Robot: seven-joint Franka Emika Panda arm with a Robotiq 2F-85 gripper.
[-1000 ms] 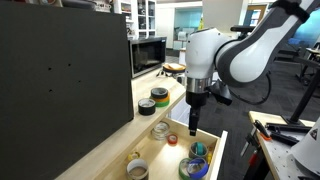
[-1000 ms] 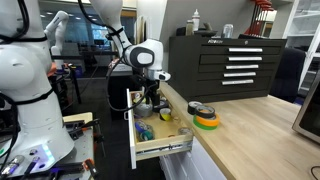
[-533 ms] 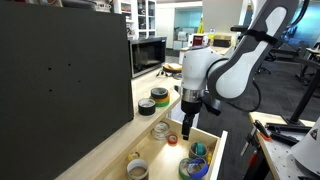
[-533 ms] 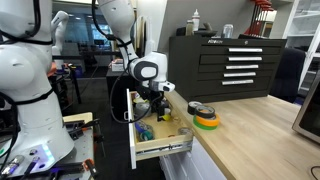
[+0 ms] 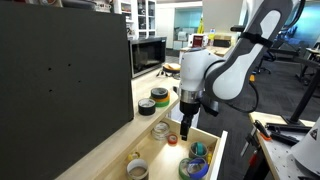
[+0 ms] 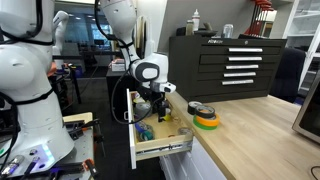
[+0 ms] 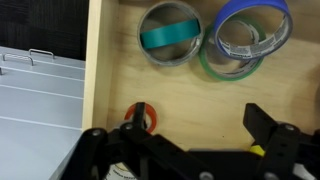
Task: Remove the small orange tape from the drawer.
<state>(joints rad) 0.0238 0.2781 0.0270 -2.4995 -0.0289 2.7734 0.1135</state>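
Observation:
The small orange tape (image 7: 149, 121) lies flat on the pale wood floor of the open drawer (image 7: 205, 90), near its left wall in the wrist view. My gripper (image 7: 197, 115) is open and still well above the drawer's floor. Its left fingertip (image 7: 139, 108) overlaps the orange ring, and the right finger stands well apart to the right. The finger does not touch the ring. In both exterior views the gripper (image 5: 185, 128) (image 6: 158, 108) reaches down into the drawer (image 5: 155, 152) (image 6: 168, 150). The orange ring (image 5: 172, 140) shows faintly beside the fingers.
The drawer also holds a grey roll with a teal band (image 7: 170, 33), a blue roll (image 7: 250, 25) on a green one (image 7: 222, 68), and a roll near its front (image 5: 137, 168). Green and black rolls (image 5: 160, 95) (image 6: 205, 120) lie on the counter. A microwave (image 5: 150, 55) stands behind.
Over the last second the arm has come down and shifted slightly, lowering the gripper into the drawer. In the last half second it has hardly moved.

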